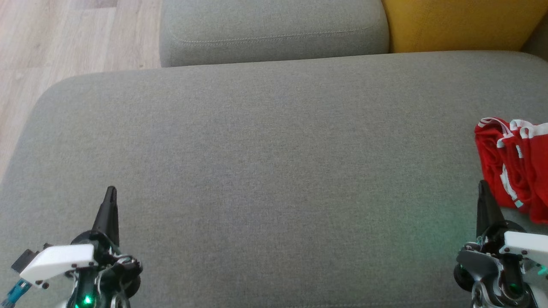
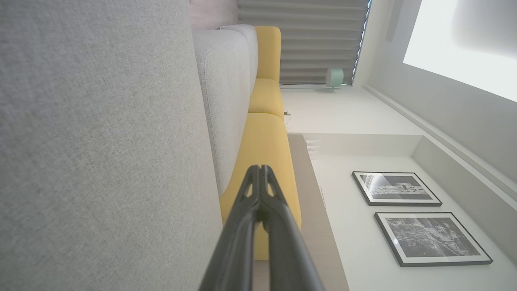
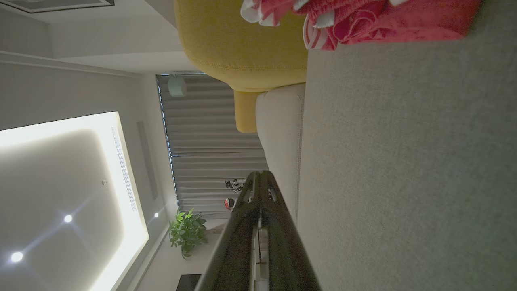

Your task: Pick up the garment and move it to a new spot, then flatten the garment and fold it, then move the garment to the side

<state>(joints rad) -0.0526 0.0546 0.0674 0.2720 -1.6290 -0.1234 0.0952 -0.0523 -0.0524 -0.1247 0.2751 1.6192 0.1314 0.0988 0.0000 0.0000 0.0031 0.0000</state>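
On the cushion (image 1: 274, 171) beside the right fingers (image 1: 485, 209), the garment (image 1: 513, 167) (crumpled, red)

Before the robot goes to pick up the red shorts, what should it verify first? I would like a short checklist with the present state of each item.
1. Garment located: ok. It lies crumpled on the grey seat cushion, at the robot's right.
2. Whole garment in sight: not ok. The head view's right edge cuts it off.
3. Right gripper open for grasping: not ok. Its fingers are shut, with nothing between them.
4. Left gripper free: ok. It is shut on nothing, far from the garment.
5. Room for a new spot: ok. A wide grey surface shows between the grippers.
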